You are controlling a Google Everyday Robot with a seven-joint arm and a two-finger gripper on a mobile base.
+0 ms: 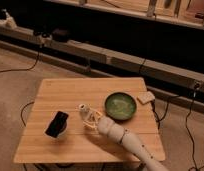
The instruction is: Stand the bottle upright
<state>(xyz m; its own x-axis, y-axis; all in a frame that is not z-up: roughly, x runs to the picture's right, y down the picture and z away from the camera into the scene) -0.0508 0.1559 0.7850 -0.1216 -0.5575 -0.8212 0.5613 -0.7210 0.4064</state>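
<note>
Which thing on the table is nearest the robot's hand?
The little pale bottle with the white top. The hand is shut on it, between the black thing and the green bowl, which both sit apart from it.

No legible text, no labels or numbers (on any surface)
</note>
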